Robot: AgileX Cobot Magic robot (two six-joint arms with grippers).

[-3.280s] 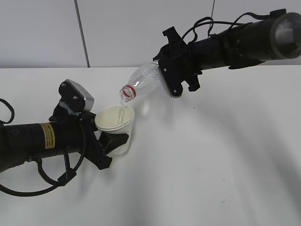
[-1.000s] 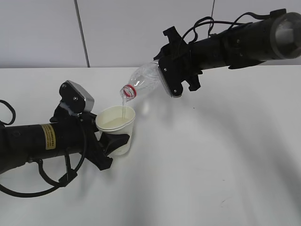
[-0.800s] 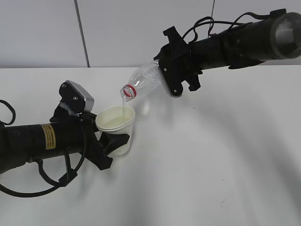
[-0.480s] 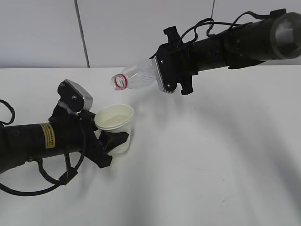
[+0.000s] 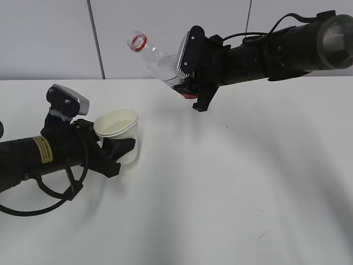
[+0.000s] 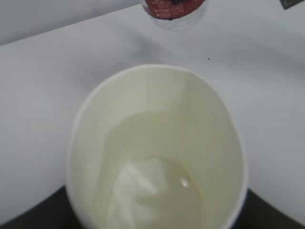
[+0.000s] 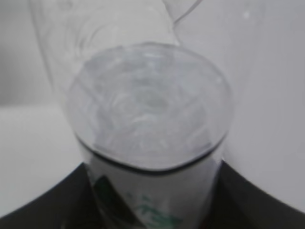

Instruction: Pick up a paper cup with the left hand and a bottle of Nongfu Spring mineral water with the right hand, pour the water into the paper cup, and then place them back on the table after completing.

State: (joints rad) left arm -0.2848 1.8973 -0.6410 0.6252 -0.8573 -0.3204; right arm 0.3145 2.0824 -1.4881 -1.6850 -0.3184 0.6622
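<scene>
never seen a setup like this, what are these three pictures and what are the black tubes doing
The black tubes are two robot arms, each ending in a two-fingered claw. The wide picture is taken from a camera in front of the white table. The other two come from cameras on the wrists. The left claw grips a paper cup; its wrist camera looks down into the cup, showing water inside. The right claw holds a clear plastic bottle in the air, neck tilted upward; its wrist camera looks along the bottle.

Slanted front view; close wrist views
</scene>
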